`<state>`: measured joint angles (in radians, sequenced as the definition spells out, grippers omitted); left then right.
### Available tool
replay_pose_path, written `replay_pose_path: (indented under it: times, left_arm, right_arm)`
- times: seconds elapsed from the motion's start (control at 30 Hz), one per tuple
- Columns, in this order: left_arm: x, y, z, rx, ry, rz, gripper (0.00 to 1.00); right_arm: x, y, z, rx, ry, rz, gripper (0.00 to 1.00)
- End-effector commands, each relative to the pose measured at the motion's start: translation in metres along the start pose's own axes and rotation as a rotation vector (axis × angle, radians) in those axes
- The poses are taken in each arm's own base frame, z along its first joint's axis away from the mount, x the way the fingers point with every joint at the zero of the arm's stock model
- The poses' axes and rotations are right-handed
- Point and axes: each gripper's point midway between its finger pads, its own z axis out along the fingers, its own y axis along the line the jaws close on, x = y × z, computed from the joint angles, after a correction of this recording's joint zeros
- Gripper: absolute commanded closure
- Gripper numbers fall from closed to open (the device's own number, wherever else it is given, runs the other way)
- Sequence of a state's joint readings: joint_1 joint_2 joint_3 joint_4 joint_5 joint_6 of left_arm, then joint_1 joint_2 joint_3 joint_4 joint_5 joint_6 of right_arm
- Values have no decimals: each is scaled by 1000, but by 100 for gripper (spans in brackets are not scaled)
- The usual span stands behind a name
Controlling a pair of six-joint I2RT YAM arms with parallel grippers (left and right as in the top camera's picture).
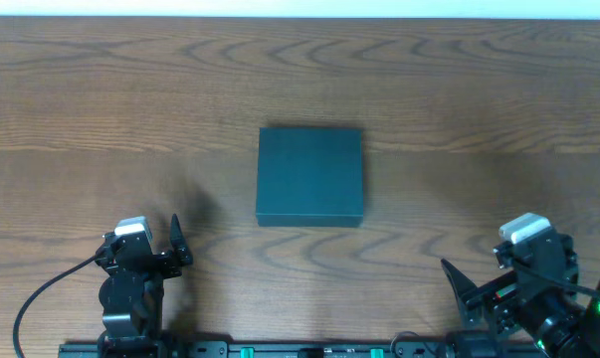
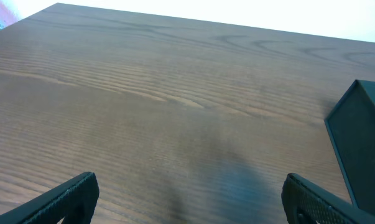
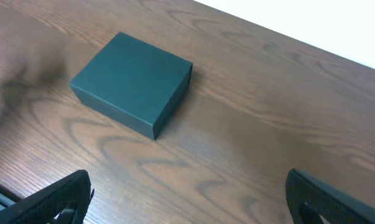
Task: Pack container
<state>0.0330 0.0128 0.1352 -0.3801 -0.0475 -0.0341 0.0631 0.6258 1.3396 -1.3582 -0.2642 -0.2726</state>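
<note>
The container (image 1: 309, 176) is a dark teal-grey box with its lid shut, lying flat at the middle of the wooden table. In the right wrist view the container (image 3: 131, 84) lies ahead and to the left. In the left wrist view only a corner of the container (image 2: 364, 143) shows at the right edge. My left gripper (image 1: 145, 241) sits near the front left, open, with only bare wood between its fingers (image 2: 69, 196). My right gripper (image 1: 503, 268) sits at the front right, also open and holding nothing, its fingers (image 3: 56, 199) spread wide over the wood.
The wooden table (image 1: 100, 109) ends at a pale wall along the far edge. A black rail (image 1: 280, 350) with green lights runs along the front edge between the arm bases. A black cable (image 1: 41, 298) loops off the left arm.
</note>
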Motion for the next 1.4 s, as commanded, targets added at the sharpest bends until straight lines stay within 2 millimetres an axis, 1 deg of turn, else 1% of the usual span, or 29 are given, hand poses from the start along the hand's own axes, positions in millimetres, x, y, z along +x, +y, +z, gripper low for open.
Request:
replay_pose_path:
  times: [0.0,0.43,0.5,0.6,0.63,0.73,0.8,0.9,0.97,1.03,1.13,1.37]
  left_arm:
    - [8,-1,3,8,13,-15,5]
    - [8,-1,3,8,13,-15,5]
    - [8,-1,3,8,13,-15,5]
    - [8,-1,3,8,13,-15,5]
    - [8,-1,3,8,13,-15,5]
    - [8,-1,3,8,13,-15,5]
    - [8,-1,3,8,13,-15,5]
    - [8,-1,3,8,13,-15,5]
    - [8,-1,3,8,13,-15,5]
    - [8,-1,3,8,13,-15,5]
    - [8,-1,3,8,13,-15,5]
    - [8,-1,3,8,13,-15,5]
  right_arm:
    - [0,1,-1,-3,-2,5,1]
    - [0,0,-1,1,-2,-1,1]
    - [2,-3,0,22,6,-17,1]
    - [11,-5,8,23,30,-44,1]
    - [16,-5,13,21,34,-65,1]
    - [32,-7,38,38,-19,-129,1]
    - [47,-10,62,57,-72,-144,1]
    - [67,-12,91,71,-118,-156,1]
    - [85,-12,110,81,-145,-162,1]
    - [107,-11,126,83,-149,-163,1]
    - [130,-9,141,83,-144,-157,1]
    - [158,-5,162,54,-97,-127,1]
